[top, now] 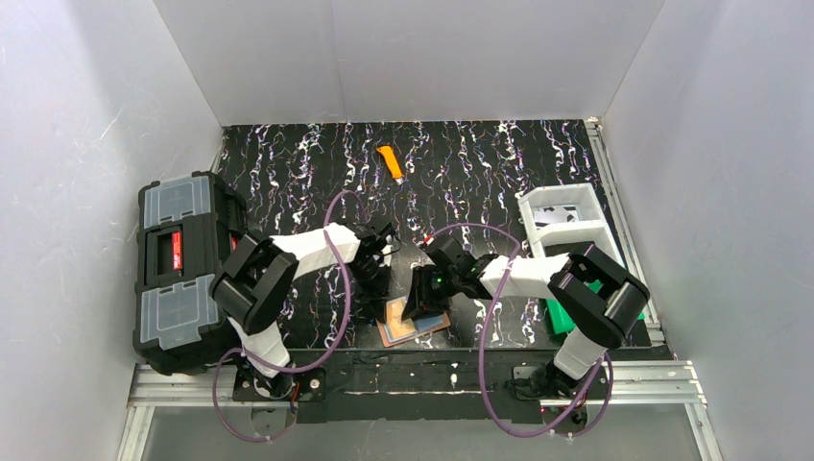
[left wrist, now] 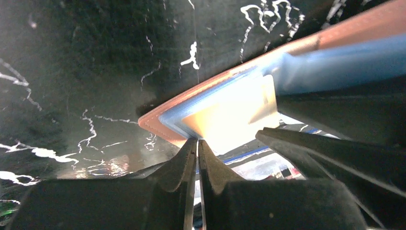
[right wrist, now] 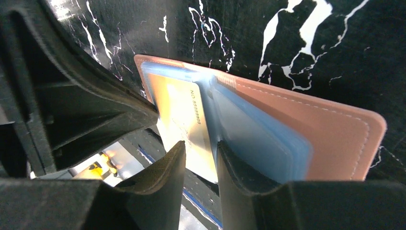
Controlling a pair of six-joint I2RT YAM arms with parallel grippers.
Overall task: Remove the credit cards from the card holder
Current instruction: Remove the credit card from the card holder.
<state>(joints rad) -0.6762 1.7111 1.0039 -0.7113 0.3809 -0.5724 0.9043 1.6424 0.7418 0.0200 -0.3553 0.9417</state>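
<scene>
Card holder (right wrist: 335, 139) lying open on the bench (top: 480, 182), near the front edge, between both arms. Tan card (right wrist: 184, 110) and blue-grey card (right wrist: 258, 129) lying inside it. Left end effector (left wrist: 197, 143) pressed together, tips right at one corner of the holder; cannot tell whether pinching it. Right end effector (right wrist: 201, 148) slightly spread, low over the tan card, which shows in the gap

The right jaws hide the lower edge of your tan-gold plastic card (right wrist: 179, 108); from above they cover part of the flat brown leather card holder (top: 388, 336).
</scene>
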